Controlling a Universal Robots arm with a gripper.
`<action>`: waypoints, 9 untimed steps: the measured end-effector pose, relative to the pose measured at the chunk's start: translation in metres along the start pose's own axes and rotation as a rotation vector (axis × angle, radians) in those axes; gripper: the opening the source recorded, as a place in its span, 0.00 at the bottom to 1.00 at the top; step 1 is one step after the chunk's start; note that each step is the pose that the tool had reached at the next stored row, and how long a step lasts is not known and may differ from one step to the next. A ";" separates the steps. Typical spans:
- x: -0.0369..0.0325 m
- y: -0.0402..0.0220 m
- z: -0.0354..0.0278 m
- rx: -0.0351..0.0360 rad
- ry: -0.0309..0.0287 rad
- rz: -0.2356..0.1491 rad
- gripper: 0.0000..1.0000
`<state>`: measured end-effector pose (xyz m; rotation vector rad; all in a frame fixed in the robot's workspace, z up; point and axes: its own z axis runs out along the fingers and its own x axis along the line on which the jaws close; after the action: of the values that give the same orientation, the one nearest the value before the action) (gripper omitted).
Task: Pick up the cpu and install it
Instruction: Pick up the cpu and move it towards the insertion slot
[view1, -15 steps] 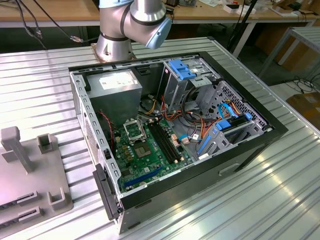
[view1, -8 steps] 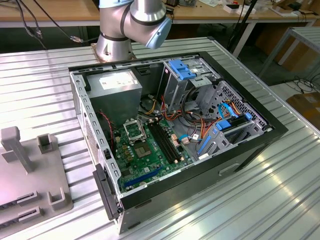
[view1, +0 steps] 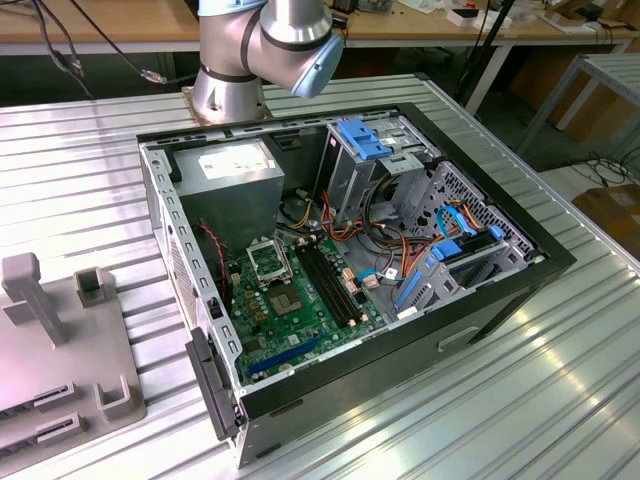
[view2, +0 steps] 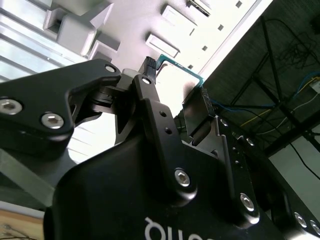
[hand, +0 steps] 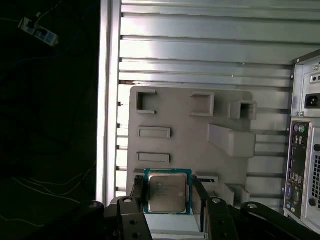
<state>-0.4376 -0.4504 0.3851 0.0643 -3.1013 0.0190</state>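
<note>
Pick step, I judge. The gripper (hand: 168, 196) is well above the grey fixture tray (hand: 190, 135), which lies near a table edge beside the computer case (hand: 305, 150). The fingers (hand: 137, 192) are narrow and pinch the cpu (hand: 167, 192) by two opposite edges, metal face up. The second wrist view agrees: the chip's green rim runs between the gripper's (view2: 175, 85) two pads. The chip is clear of the tray.

Install is not done. In the exterior view the black-framed socket (view1: 268, 262) on the motherboard (view1: 290, 310) sits empty inside the open case, well apart from the tray (view1: 90, 340) at the exterior view's left. My read is that seating calls for the chip level, square to the socket frame and set down softly, with a firm grip so it doesn't twist.

Arm pose: the arm (view1: 270, 40) is bolted at the slatted table's (view1: 100, 160) far edge behind the case. The tool looks to point straight down at the tray.
</note>
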 end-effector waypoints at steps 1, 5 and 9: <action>0.0000 0.0000 -0.0011 0.0000 0.0000 0.000 0.47; 0.0000 -0.0001 -0.0042 -0.0007 0.0003 0.000 0.47; 0.0000 -0.0001 -0.0074 -0.0016 0.0007 0.000 0.47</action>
<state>-0.4373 -0.4504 0.3926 0.0643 -3.1005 0.0166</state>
